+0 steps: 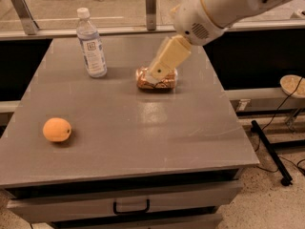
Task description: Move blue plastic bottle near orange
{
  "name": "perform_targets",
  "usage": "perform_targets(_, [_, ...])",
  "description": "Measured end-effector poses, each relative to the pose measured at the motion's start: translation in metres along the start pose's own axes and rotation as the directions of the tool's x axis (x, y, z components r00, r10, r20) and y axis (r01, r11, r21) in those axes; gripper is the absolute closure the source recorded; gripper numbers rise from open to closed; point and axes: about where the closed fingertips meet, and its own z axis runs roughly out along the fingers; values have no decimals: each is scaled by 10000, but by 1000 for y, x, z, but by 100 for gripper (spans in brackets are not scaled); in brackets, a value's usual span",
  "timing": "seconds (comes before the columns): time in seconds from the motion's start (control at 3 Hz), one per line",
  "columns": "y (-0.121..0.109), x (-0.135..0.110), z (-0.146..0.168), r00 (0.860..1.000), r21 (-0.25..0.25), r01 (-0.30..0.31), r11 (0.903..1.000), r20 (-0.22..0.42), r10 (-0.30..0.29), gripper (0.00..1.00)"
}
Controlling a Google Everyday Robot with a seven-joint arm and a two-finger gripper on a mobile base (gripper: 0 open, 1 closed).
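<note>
The blue plastic bottle (91, 44) stands upright at the far left of the grey table (143, 132), with a white cap and a white-and-blue label. The orange (57, 130) lies near the table's front left edge, well apart from the bottle. My arm (224, 6) reaches in from the upper right. Its cream-coloured end with the gripper (155, 74) hangs over the middle far part of the table, in front of the snack packet and to the right of the bottle, touching neither task object.
A brown shiny snack packet (164, 81) lies mid-table, partly hidden behind the gripper. A drawer with a black handle (131, 207) sits below the table front. Metal railing posts (150, 1) stand behind. Cables and a black bar (271, 151) lie on the floor at the right.
</note>
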Motion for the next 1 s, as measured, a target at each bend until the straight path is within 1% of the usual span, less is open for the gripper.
perform_targets(0.33, [-27,-44,52,9971,698,-101,9975,759,48,0])
perform_targets(0.67, [-33,-55,52,9951,999,-67,9950,990,-32,0])
perform_targets(1.0, [-27,-54,55,9923,977,-528,9938,1169,412,0])
